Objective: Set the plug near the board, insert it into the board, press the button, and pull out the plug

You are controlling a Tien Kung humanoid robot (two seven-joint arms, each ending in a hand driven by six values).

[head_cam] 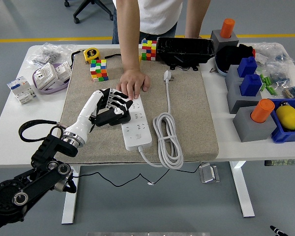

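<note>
White rectangular plastic power strip (136, 125): laid lengthwise on a coarse beige woven mat (187, 113) that covers the middle of the white table (10, 128). Its thick white cable (168, 140) is gathered in a long oval coil just to the right, and a single strand is run up the mat to the white moulded plug (167, 75), which lies flat near the mat's far edge, unplugged and well apart from the strip.

Left hand (110, 108), black-and-white with jointed fingers: placed at the strip's left edge, fingers loosely curled, holding a black object; the fingertips lie at or over the strip's far left corner, contact not discernible. The right hand is not shown.

Person's hand (133, 81): pressed palm-down just beyond the far end of the strip, fingertips touching it.

Also on the mat: a stickered colour-block puzzle cube (99, 70) at the far left, a second cube (148, 49) beside a glossy black box (184, 50).

At the mat's far left corner: a yellow round tape measure (91, 54); left of the mat: small white boxed items (22, 89).

Right of the mat: grey blocks carrying orange cylinders (262, 110) and blue blocks (250, 84).
</note>
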